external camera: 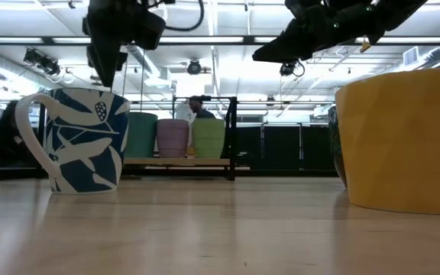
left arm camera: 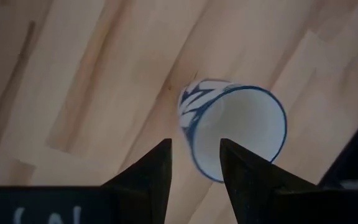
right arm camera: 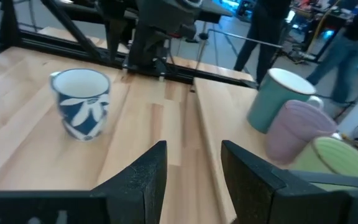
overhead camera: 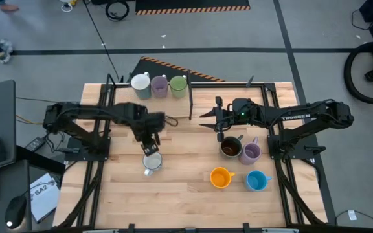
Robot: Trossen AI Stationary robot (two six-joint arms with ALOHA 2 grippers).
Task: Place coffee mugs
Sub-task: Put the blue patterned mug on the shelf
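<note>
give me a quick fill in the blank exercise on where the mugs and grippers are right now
1. The left gripper hangs just above the blue-and-white leaf-patterned mug, its fingers ____.
2. At the table's far edge stand ____ mugs in a row.
3. Beside the orange mug stands the ____ mug.
4. Beside the dark brown mug near the right gripper stands a ____ mug.

Missing words: open; three; blue; lilac

My two arms are dark; my right arm (overhead camera: pixel 309 118) carries white TROSSEN lettering, with a green light behind its tool (overhead camera: pixel 207 118).
</note>
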